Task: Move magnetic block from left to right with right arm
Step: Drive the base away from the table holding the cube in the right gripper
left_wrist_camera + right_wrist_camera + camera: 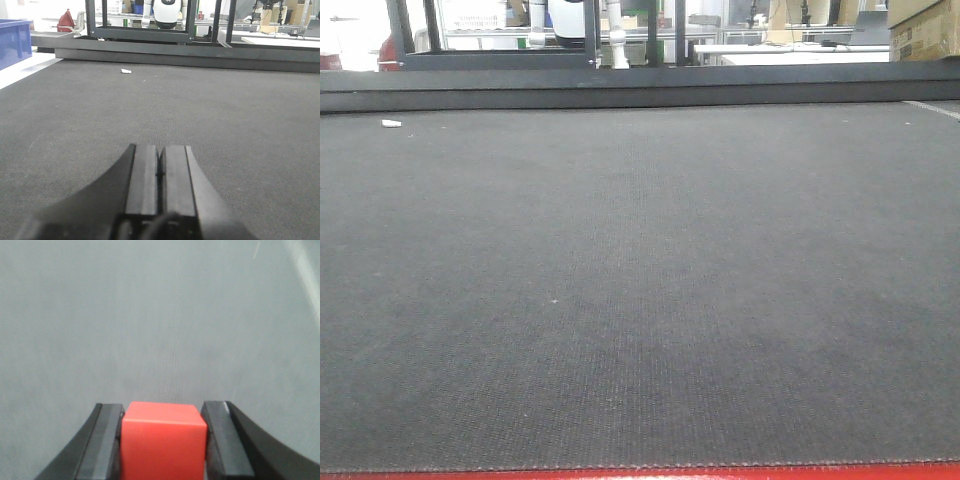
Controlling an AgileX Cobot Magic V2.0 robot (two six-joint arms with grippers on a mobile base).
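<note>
**Block pinched in the right pincer: carry it right, then set it down**

You have the magnetic block (164,442) in the right pincer (163,410). In the right wrist view the red cube sits squarely between the jaws, which pinch it from both sides, with its top face level and its front face toward the camera. The grasp looks centred and shows no tilt.

The left pincer (161,155) is pressed together on nothing and hangs low over the bench (640,300), so it plays no part in this step.

The front view shows neither the block nor either arm. You therefore cannot read from it how far across the bench the block is. The grey surface beyond the cube looks soft and featureless in the right wrist view, which suggests the block is lifted. You cannot tell for sure whether it is clear of the bench or touching it.

Judged from this, the pick is done and you are in the transfer, with placing not yet begun.

- **Next move:** travel to the right side with the grip held firm, then lower gently until the block's underside meets the bench, and only then spread the jaws.
- **Landmark:** besides a pale line at the far right, there is a small white scrap (391,123) at the far left. Steer away from that side.
- **Release:** the block is small and smooth-faced, so let go squarely to avoid tipping it.
</note>
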